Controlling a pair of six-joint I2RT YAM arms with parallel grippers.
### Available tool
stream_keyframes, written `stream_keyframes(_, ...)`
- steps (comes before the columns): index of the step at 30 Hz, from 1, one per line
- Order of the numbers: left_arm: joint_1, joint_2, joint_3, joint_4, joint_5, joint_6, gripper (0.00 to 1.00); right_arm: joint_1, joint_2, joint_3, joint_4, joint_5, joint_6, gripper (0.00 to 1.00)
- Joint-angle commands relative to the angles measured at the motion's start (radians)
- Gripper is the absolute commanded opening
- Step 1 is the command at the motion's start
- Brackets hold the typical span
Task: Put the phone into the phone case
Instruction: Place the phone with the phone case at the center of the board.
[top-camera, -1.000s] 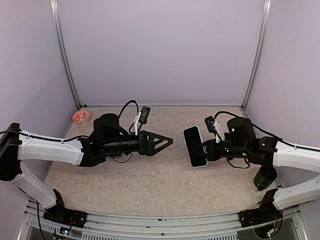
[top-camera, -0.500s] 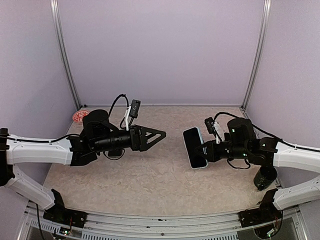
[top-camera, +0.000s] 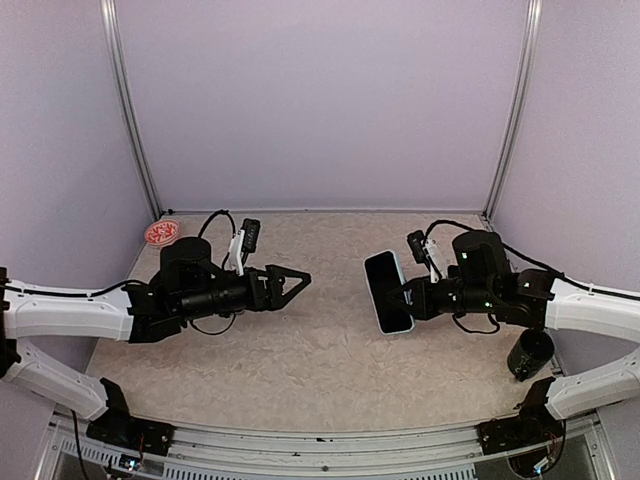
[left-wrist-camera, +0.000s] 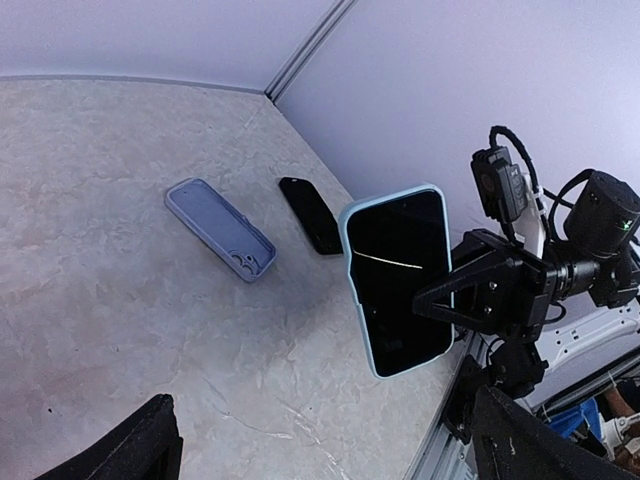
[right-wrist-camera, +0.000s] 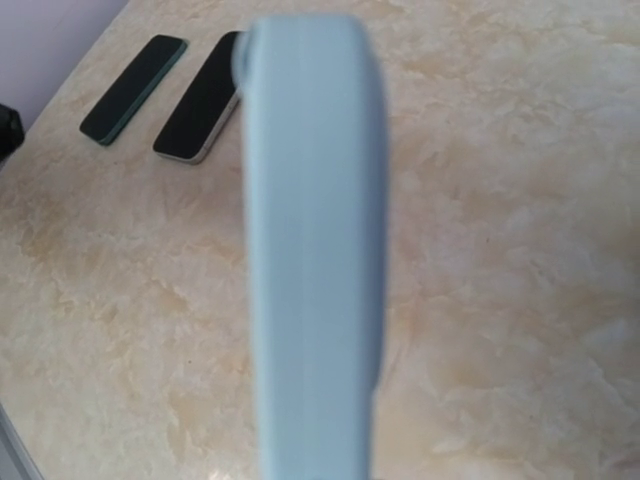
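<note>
The phone (top-camera: 386, 290) shows a dark screen framed by a light-blue phone case (left-wrist-camera: 349, 262). It is held off the table, screen toward the left arm. My right gripper (top-camera: 405, 297) is shut on its right edge. The left wrist view shows the same grip, with the right gripper (left-wrist-camera: 428, 300) pinching the cased phone (left-wrist-camera: 400, 280). In the right wrist view the case's blue edge (right-wrist-camera: 312, 250) fills the middle, blurred, and hides the fingers. My left gripper (top-camera: 295, 283) stands open and empty well to the left of the phone, its fingers (left-wrist-camera: 140, 450) wide apart.
A lavender case (left-wrist-camera: 220, 228) and a black phone (left-wrist-camera: 310, 215) lie on the table behind the held phone. Two more phones, one dark green (right-wrist-camera: 133, 90) and one black (right-wrist-camera: 200, 110), lie flat farther off. A red-and-white disc (top-camera: 162, 233) sits back left, a black cup (top-camera: 528, 352) near right.
My left arm has drawn back to the left, away from the phone, still open. The right gripper and the cased phone have barely shifted.
</note>
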Motion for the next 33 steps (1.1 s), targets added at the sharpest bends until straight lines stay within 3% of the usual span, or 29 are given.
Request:
stream_keyframes(1,0.017,-0.024,-0.024,0.025,-0.022,-0.033,0.99,-0.009,-0.010,0.040,0.039,0.005,0.014,0.00)
stream_keyframes(11,0.059,0.033,-0.075,0.178,0.029,-0.166,0.99,-0.012,-0.022,0.089,0.008,-0.016,0.012,0.00)
stream_keyframes(21,0.060,-0.044,-0.104,0.170,0.035,-0.097,0.99,-0.013,-0.004,0.067,0.065,-0.076,0.016,0.00)
stream_keyframes(28,0.071,-0.073,-0.024,0.067,0.064,-0.001,0.99,-0.014,0.027,0.071,0.093,-0.153,0.013,0.00)
stream_keyframes(33,0.094,-0.072,-0.024,0.086,0.090,-0.035,0.99,-0.018,0.007,0.058,0.105,-0.157,-0.012,0.00)
